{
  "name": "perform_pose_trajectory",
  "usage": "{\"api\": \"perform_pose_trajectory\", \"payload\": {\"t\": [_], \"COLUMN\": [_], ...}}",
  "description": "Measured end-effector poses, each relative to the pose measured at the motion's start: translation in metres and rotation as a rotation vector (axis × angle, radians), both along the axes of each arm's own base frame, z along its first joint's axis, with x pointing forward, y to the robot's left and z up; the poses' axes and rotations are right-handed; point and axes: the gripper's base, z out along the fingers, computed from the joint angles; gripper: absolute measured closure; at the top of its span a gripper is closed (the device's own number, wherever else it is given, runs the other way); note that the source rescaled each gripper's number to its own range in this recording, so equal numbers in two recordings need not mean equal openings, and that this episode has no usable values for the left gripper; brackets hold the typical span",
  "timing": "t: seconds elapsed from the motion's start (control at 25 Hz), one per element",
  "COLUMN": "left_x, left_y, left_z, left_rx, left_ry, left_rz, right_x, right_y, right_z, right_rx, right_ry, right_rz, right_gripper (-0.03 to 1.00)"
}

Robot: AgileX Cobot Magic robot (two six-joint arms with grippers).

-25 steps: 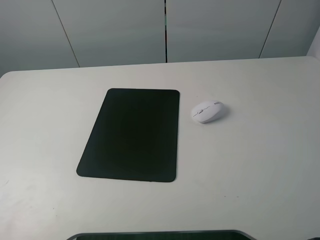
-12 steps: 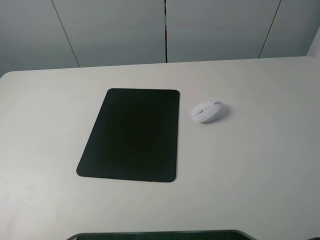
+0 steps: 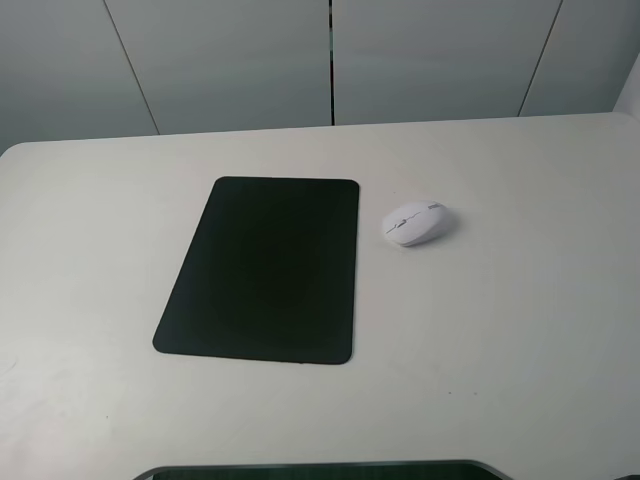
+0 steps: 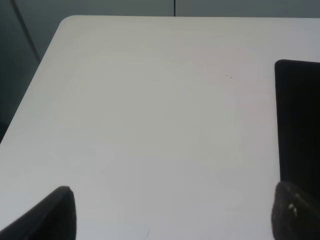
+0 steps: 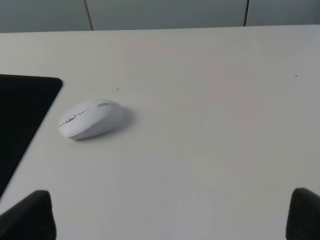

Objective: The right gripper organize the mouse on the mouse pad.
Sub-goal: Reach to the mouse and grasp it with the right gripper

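Your black two-fingered right gripper [image 5: 165,217] stands with its jaws wide apart, gripping nothing. Only its two dark fingertips [image 5: 27,215] show in the right wrist view, held over the pale off-white table [image 5: 210,150]. Ahead of the gripper, and nearer one finger than the other, the small white oval computer mouse [image 5: 91,119] rests flat on the table. Neither finger touches it.

To the left of the mouse, a rounded corner of the flat matte black rectangular mouse pad [image 5: 20,115] shows. A narrow strip of bare table separates the two.

The high view confirms this placement. The mouse [image 3: 416,223] lies just beside the right long edge of the mouse pad [image 3: 262,270], near the pad's far right corner, and off the pad. You can make out its thin dark centre line and a small grey label at one end. The pad lies flat, slightly skewed on the table.

Your black left gripper [image 4: 172,215] also has its jaws spread wide and holds nothing. One edge of the pad runs close to one of its fingertips [image 4: 50,217].

Grey wall panels [image 3: 230,60] stand behind the table. A dark strip [image 3: 320,470] crosses the near edge of the high view; what it is cannot be told.
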Motion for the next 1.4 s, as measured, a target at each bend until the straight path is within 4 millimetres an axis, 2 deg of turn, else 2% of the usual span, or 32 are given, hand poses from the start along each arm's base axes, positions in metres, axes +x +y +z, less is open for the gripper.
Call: {"api": "perform_pose_trajectory", "payload": {"t": [1.4], "left_x": [0.0000], "left_y": [0.0000], "left_z": [0.0000], "left_rx": [0.003], "left_ry": [0.000], "left_rz": [-0.002], "right_x": [0.0000], "right_y": [0.0004], "right_z": [0.0000], "right_rx": [0.004], "right_ry": [0.000], "right_rz": [0.002], "right_gripper": [-0.03]}}
